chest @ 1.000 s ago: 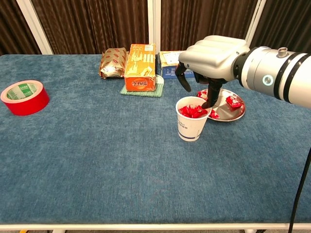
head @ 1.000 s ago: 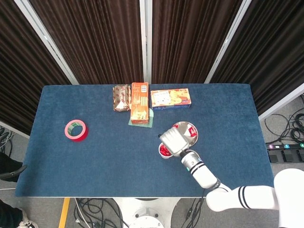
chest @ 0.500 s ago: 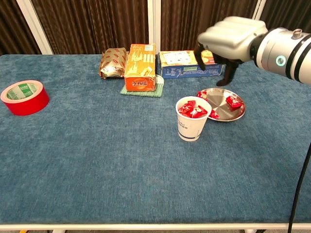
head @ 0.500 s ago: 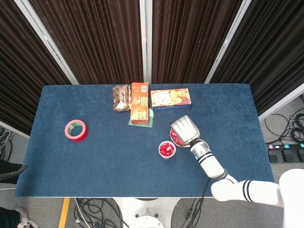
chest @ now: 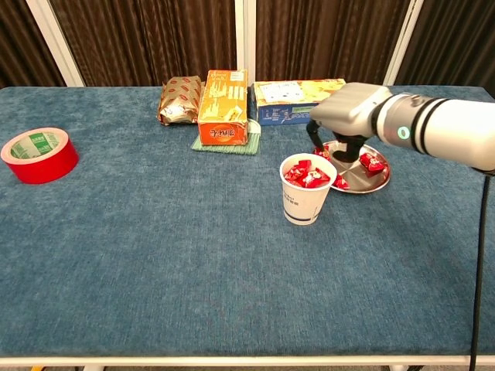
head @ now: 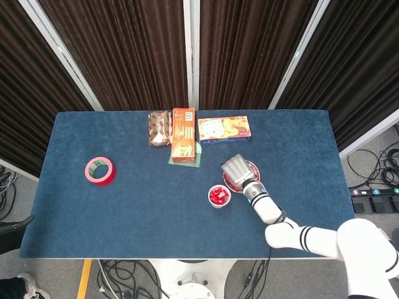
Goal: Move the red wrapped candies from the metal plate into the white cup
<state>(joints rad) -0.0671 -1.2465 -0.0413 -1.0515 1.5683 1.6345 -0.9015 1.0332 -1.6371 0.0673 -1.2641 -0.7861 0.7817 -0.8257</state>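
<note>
The right hand (chest: 342, 124) is low over the metal plate (chest: 379, 179), with its fingers (chest: 341, 151) pointing down into the side of the plate nearest the white cup (chest: 305, 193). The fingertips hang apart over a red candy (chest: 322, 152) at that edge, and I cannot tell if they are touching it yet, so the hand looks open and is not holding anything. Another candy (chest: 373, 162) lies on the plate toward the right edge of the table, away from the fingers, and one more (chest: 338, 182) sits just beside the cup at the plate's front rim. The cup already has a heap of red candies in it and stands just beside the plate, on the side toward the table's left edge. So the nearest candy is right under the hand, and the cup is a short trip to the left. The left hand is not seen in either view. One second ago the hand was over the cup; half a second ago it was high above the plate; now it has come down to the plate.
</note>
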